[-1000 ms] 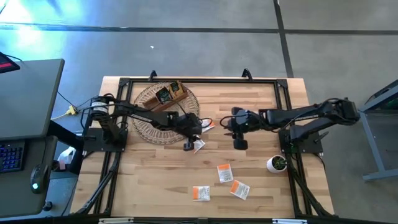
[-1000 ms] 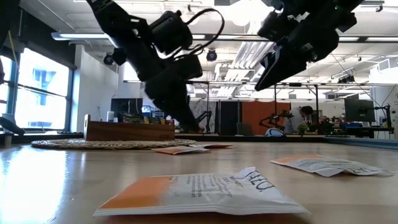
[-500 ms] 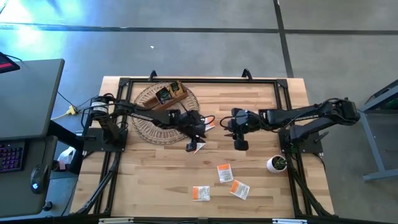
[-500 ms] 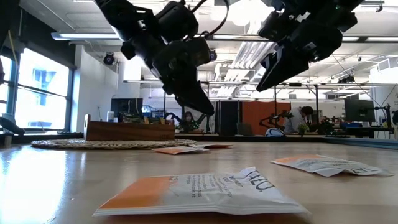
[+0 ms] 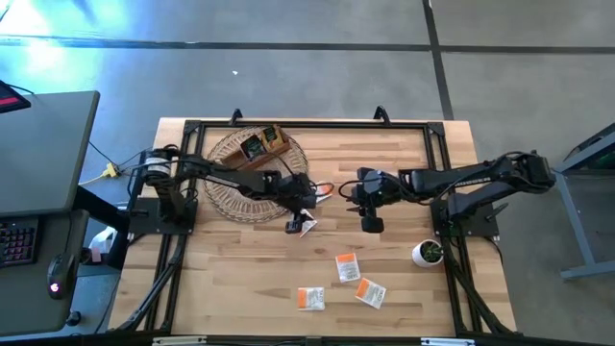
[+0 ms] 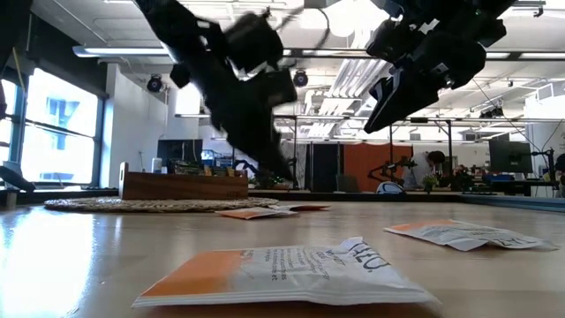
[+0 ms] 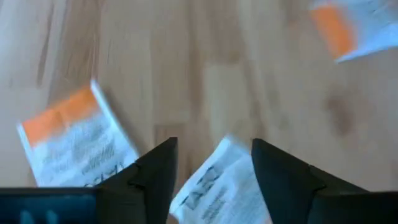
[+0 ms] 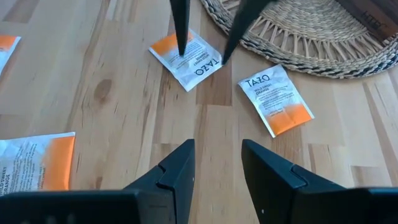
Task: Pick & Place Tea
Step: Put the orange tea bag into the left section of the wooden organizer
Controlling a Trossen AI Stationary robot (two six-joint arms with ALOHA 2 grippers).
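Observation:
A white tea sachet with orange print (image 8: 186, 59) lies flat on the wooden table, just off the woven mat. My left gripper (image 8: 202, 55) hovers open over it, fingers slanting down on either side; the left wrist view shows it between the fingers (image 7: 217, 186). A second sachet (image 8: 277, 99) lies beside it, and another three (image 5: 347, 267) lie toward the near edge. My right gripper (image 5: 370, 221) hangs open above bare wood right of centre, with nothing between its fingers (image 8: 217, 152).
A round woven mat (image 5: 231, 197) at the far left carries a brown wooden box (image 5: 261, 146). A small white pot with a plant (image 5: 428, 253) stands by the right arm's base. A black frame (image 5: 307, 125) runs around the table's edges.
My left gripper has stirred a little over the sachet, lifting slightly and sinking back, and is blurred now. The sachet under it lies where it was. My right gripper has kept still.

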